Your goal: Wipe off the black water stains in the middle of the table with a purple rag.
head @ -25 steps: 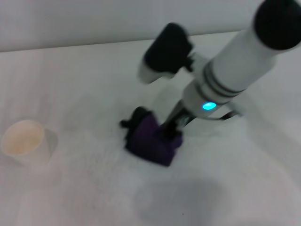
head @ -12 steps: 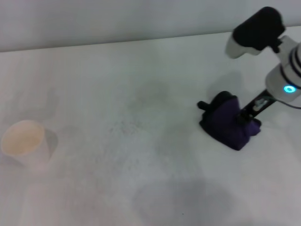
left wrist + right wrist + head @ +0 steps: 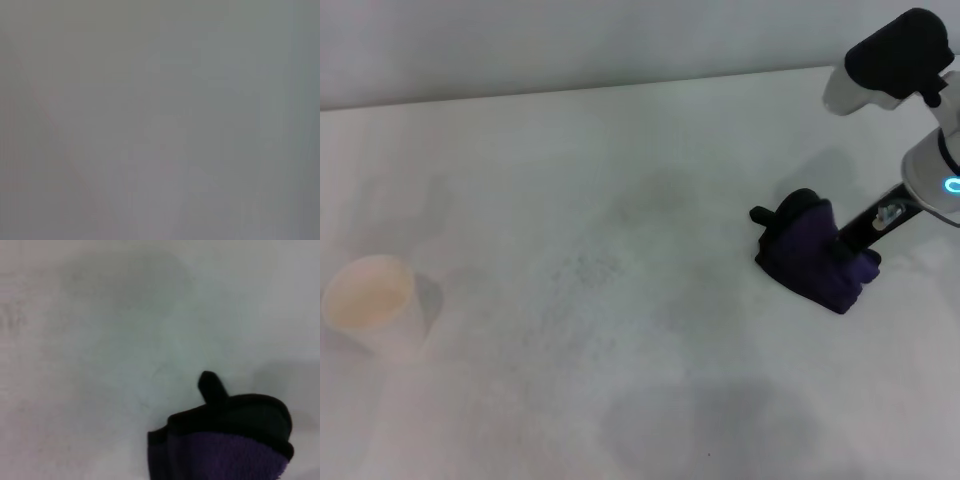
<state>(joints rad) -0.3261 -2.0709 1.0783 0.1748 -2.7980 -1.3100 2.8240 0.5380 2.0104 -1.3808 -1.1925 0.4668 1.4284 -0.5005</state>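
The purple rag [image 3: 810, 258] is bunched up on the white table [image 3: 620, 150] at the right side, with its black tab pointing left. My right gripper [image 3: 850, 250] comes down from the right and is shut on the rag's right end, pressing it to the surface. In the right wrist view the rag [image 3: 225, 442] fills the lower part, black edging on top. The black water stains do not show in any view; the middle of the table bears only faint grey specks [image 3: 585, 268]. My left gripper is out of view.
A white paper cup [image 3: 375, 305] stands upright at the far left of the table. The table's back edge [image 3: 570, 92] meets a pale wall. The left wrist view shows only a blank grey field.
My right arm has swept the rag from the middle of the table far to the right, then a little farther right and away from me. The cup has not moved.
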